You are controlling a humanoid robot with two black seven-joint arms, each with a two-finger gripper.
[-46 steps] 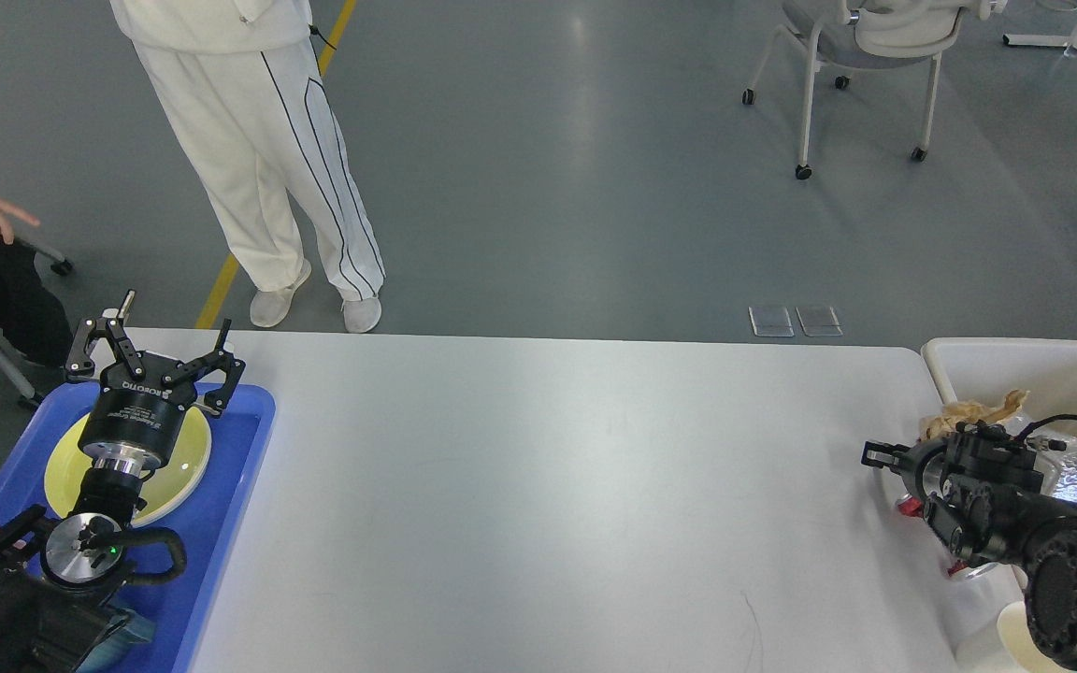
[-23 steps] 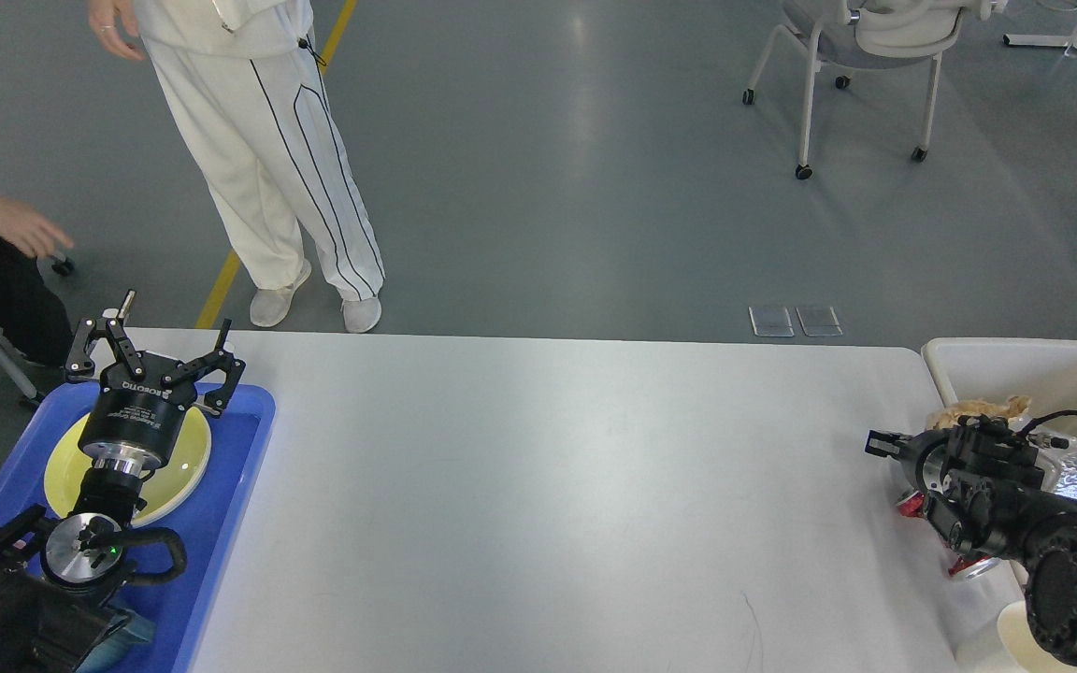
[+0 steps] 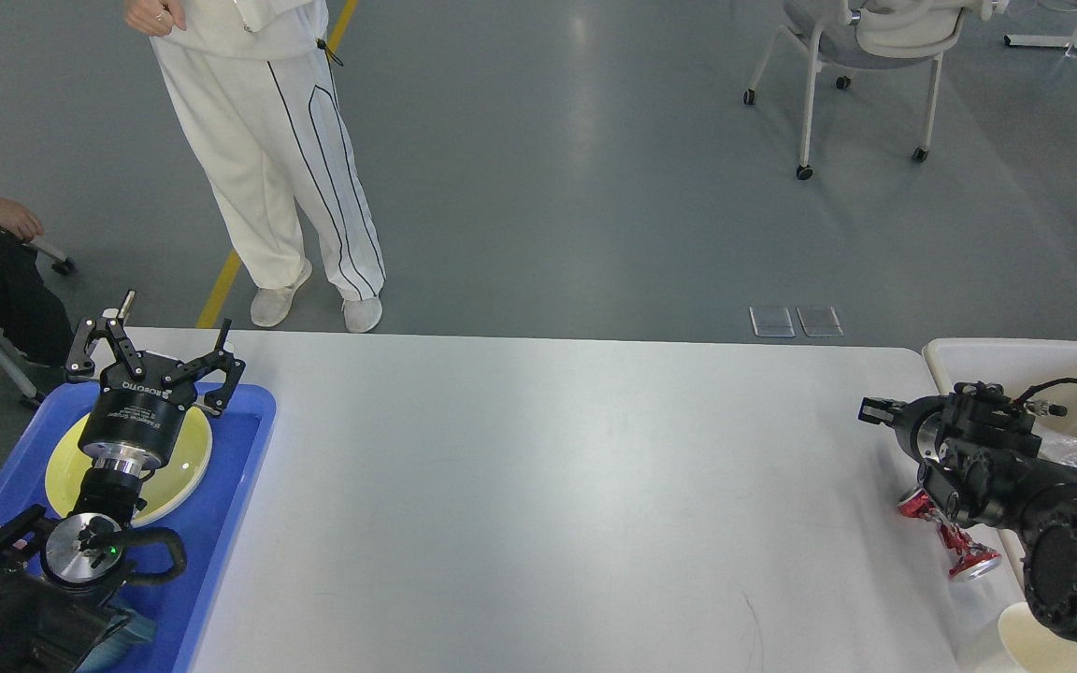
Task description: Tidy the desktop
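Up on the left, the left tool [image 3: 157,348] had its two black fingers spread wide apart, with nothing between them. It hung over the far edge of a yellow plate [image 3: 185,460] that lay inside a blue tray [image 3: 244,439]. The tray sat at the left end of the table [image 3: 538,505].

Over on the right, the right tool [image 3: 878,410] was small and dark and pointed sideways. Whether its fingers were apart or pressed together could not be told. It hung above the right end of the table, just beside a cream bin [image 3: 1015,353] that held some crumpled things. Under the right arm lay a squashed red can [image 3: 954,545], on the table near its right edge. A pale cup [image 3: 1043,645] showed at the bottom right corner.

The table itself was big and grey-white, and it filled the middle of the view. Most of it was bare. A person in white trousers [image 3: 272,159] stood past its far side.

The red can looked like the last thing left to tidy. It lay close to the bin, so a clumsy push from the arm could knock it against the bin's side. The can was bent and flat, so the fingers might slip on it. The arm also hid part of the can, which made a good aim harder.
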